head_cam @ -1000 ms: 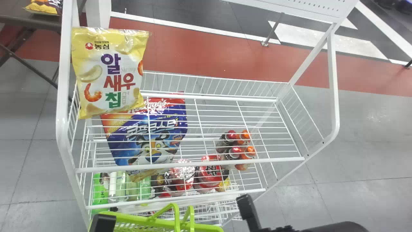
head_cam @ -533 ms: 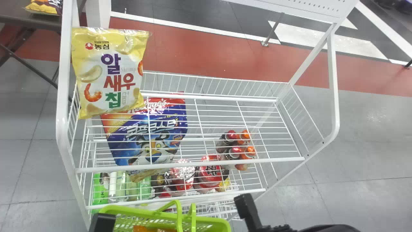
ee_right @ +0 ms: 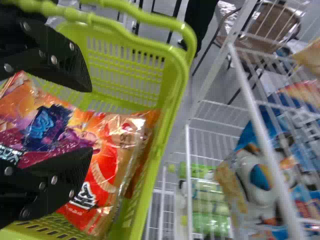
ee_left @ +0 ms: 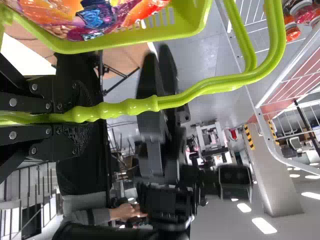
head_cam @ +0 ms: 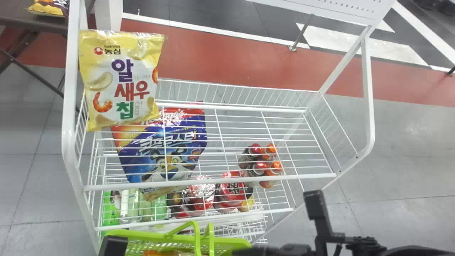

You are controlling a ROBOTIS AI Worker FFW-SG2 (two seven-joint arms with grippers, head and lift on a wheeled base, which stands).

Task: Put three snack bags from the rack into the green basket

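By the green basket (head_cam: 227, 242), right claw (head_cam: 249, 251) open; snacks (ee_right: 107, 175) inside

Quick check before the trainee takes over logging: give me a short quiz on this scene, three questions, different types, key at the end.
1. True or false: the yellow snack bag is at the left end of the rack in the head view.

2. Pick one. The left gripper is shut on:
A. a snack bag
B. the handle of the green basket
C. a bottle

3. Fill in one word: in the right wrist view, the jaws of the right gripper stand ____ over the orange-and-red bag in the basket.

Key: 1 true; 2 B; 3 open
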